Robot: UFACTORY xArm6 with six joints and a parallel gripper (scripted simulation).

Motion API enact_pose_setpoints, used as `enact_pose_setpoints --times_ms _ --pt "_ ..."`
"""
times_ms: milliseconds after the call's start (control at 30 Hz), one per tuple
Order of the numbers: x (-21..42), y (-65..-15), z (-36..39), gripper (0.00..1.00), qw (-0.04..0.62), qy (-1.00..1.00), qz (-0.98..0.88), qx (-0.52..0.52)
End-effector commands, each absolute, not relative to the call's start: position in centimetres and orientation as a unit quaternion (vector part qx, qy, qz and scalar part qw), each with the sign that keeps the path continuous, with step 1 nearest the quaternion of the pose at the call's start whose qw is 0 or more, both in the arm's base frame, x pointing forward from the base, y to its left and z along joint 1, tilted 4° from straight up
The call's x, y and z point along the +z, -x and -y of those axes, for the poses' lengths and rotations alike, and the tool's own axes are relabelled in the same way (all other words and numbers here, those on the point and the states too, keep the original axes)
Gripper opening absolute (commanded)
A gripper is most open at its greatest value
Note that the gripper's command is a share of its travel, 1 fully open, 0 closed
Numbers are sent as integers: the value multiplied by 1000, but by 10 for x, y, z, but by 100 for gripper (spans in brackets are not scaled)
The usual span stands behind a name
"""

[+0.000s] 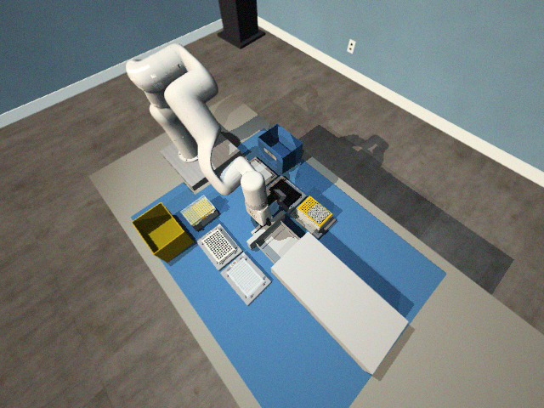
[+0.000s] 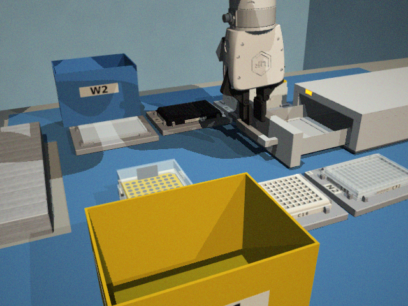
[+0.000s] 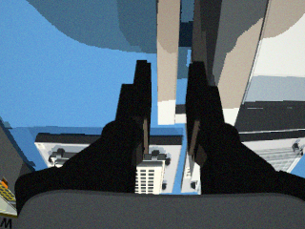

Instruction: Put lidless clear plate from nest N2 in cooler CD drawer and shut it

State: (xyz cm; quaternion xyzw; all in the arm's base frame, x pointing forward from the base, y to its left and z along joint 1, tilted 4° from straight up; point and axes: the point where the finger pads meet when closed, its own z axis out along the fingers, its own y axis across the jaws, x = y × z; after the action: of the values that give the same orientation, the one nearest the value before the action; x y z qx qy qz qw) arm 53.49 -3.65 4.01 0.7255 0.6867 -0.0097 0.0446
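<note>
The drawer (image 2: 296, 138) stands partly open, lamp (image 2: 308, 92) amber, at centre right of the exterior view. The jaws of the gripper (image 2: 250, 113) straddle its bar handle (image 2: 255, 131), narrowed; whether they pinch it I cannot tell. The ribbed clear plate (image 2: 365, 174) sits in nest N2 (image 2: 378, 201), lower right, unmoved. Fetching, placing and shutting remain.
</note>
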Motion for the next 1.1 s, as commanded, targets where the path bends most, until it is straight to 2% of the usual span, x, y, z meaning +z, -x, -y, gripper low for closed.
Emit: enact_pose_setpoints --times_ms 0,1067 --pt "8 -498 35 21 27 -725 -688 -27" --pt "8 -493 35 21 27 -725 -688 -27"
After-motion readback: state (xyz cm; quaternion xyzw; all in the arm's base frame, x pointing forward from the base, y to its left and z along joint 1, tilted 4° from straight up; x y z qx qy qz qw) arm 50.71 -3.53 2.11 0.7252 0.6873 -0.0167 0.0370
